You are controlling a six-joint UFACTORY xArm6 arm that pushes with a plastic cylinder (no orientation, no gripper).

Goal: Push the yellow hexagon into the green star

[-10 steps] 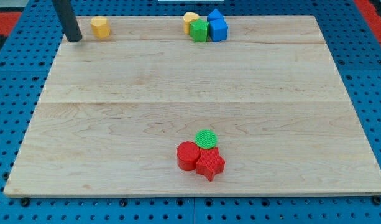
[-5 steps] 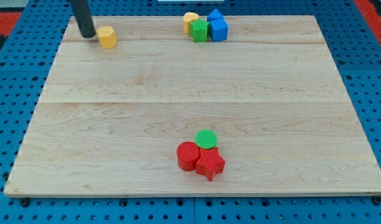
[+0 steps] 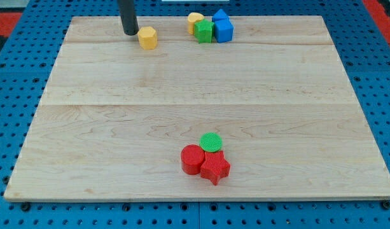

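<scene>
My tip (image 3: pixel 130 32), the lower end of a straight dark rod, rests on the desk (image 3: pixel 182 95) near the view's top, left of centre. This tool has no jaws and holds nothing; it simply stands just to the view's left of the yellow hexagon (image 3: pixel 147 37), so close that I cannot tell whether the two touch.

To the view's right of the hexagon, along the same top strip of the wooden desk, sits a tight cluster. Its nearest member is a second yellow block (image 3: pixel 195 20) with a rounded outline, whose exact shape I cannot make out. Pressed against it is the green block (image 3: pixel 203 30), which reads as blocky and angular here rather than clearly star-pointed. Two blue blocks finish the group: a blue cube-like block (image 3: pixel 223 30) just right of the green one, and another blue block (image 3: pixel 220 15) with a peaked top behind it. The desk between the hexagon and this cluster is bare wood.

Well apart, toward the view's bottom and slightly right of centre, three more blocks huddle together: a green cylinder (image 3: pixel 211 141), a red cylinder (image 3: pixel 193 158) and a red star (image 3: pixel 215 168), all touching.
</scene>
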